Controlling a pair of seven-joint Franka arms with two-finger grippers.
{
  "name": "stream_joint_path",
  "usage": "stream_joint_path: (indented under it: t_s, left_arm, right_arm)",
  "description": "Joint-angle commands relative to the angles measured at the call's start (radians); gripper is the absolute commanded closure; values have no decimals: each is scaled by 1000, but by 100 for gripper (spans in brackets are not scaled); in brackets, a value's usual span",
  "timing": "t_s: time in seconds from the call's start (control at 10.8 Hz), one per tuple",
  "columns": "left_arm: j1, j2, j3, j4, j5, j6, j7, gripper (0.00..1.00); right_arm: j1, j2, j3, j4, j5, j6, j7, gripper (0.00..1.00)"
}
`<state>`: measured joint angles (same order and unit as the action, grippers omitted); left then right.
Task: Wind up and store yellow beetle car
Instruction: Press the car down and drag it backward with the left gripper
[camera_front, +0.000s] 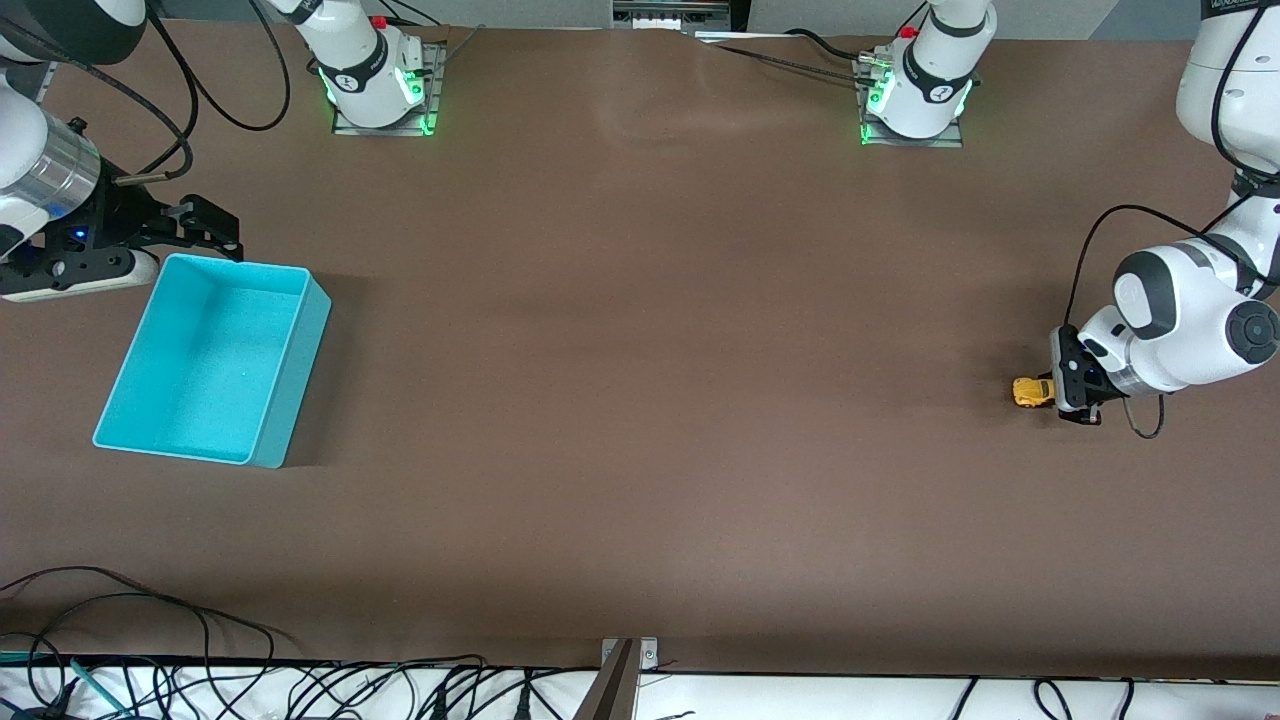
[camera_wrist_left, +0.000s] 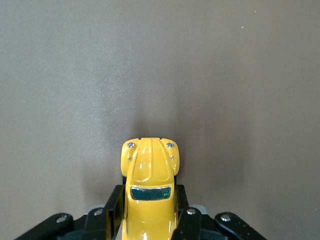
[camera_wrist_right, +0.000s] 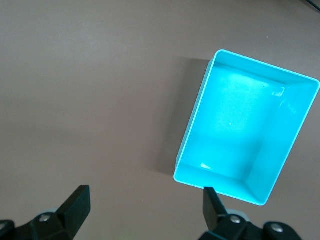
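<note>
Item: yellow beetle car (camera_front: 1032, 391). Located on the brown table (camera_front: 640, 400) at the left arm's end, well apart from the turquoise bin (camera_front: 285, 400), which stood empty at the right arm's end.

Holder: left gripper (camera_front: 1068, 392). Its fingers (camera_wrist_left: 116, 205) were closed on the flanks of the car's rear half; the hood and windscreen projected forward of the fingertips, as the left wrist view showed. The car appeared low, at or just above the table; whether the wheels touched the surface could not be told.

Step in hand, as judged: winding the car, probably by dragging it backward with the wheels pressed on the table. To do this well, the clamp should stay firm on the body sides, clear of the wheels so they can turn; the pull should run straight along the car's own axis, with light downward pressure so the wheels roll rather than skid. The hold should be released at the table once the car is wound, so it can run off.

Second unit: right gripper (camera_front: 215, 228). Waiting, with jaws spread wide and holding nothing, just beside the bin's rim that lies farthest from the front camera.
</note>
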<state>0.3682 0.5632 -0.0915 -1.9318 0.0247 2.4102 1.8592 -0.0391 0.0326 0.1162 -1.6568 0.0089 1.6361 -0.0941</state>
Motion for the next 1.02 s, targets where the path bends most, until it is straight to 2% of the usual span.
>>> stream_joint_path:
  t_s: [0.0,0.37,0.46,0.56,0.65,0.74,0.84,0.93]
  left_arm:
    - [14,72,4,33,24,21,38,100]
    - [15,72,4,33,24,21,38,99]
    - [15,72,4,33,23,21,38,95]
    - [15,70,4,34,23,21,37,83]
    - [15,64,4,37,24,21,38,60]
    - [15,60,4,51,24,4,38,33]
    - [18,57,3,62,23,-21,43,0]
    - [21,52,1,77,18,-55,43,0]
  right_arm:
    - [-1,-3,-1,5,-3,-13,-15,0]
    - [-1,-3,-1,5,-3,-13,-15,0]
    - [-1,-3,-1,5,-3,-13,-15,0]
    - [-1,-3,-1,5,-3,-13,-16,0]
    - [-1,-2,-1,5,-3,-13,-19,0]
    - [-1,-2,-3,5,-3,-13,-21,0]
    - [-1,-2,-1,5,-3,-13,-21,0]
    - [-1,-2,-3,5,-3,-13,-21,0]
